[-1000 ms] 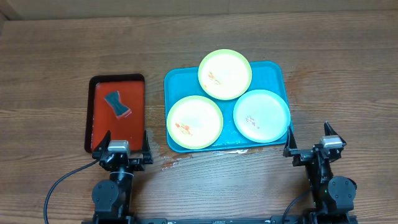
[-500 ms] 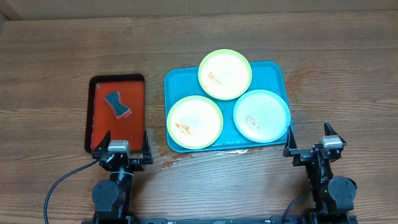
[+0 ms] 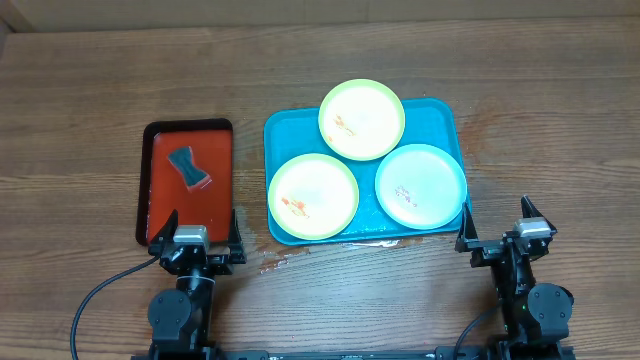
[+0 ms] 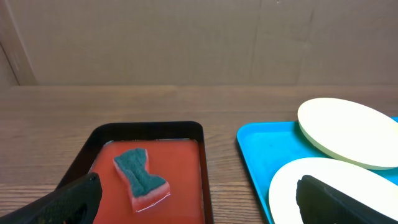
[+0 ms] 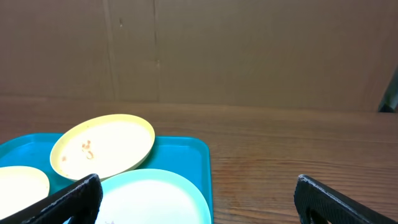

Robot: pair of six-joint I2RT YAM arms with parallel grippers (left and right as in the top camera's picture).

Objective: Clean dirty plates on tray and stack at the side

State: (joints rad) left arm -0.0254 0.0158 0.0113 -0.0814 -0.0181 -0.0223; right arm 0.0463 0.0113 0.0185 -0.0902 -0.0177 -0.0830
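A turquoise tray [image 3: 290,135] holds three plates. A yellow-green plate [image 3: 362,119] sits at the back, resting partly on the other two. Another yellow-green plate [image 3: 313,195] is front left and a mint-green plate [image 3: 421,185] front right; all carry orange-red smears. My left gripper [image 3: 203,229] is open and empty at the near edge, in front of the red tray. My right gripper [image 3: 496,224] is open and empty, just right of the turquoise tray's near corner. The left wrist view shows the tray [image 4: 252,155] and two plates; the right wrist view shows the mint plate [image 5: 149,196].
A red tray with a black rim [image 3: 158,170] lies left of the turquoise tray and holds a sponge with a dark green top [image 3: 188,167], also in the left wrist view [image 4: 140,174]. A wet patch [image 3: 285,258] lies on the wood by the turquoise tray's near edge. A cardboard wall stands behind.
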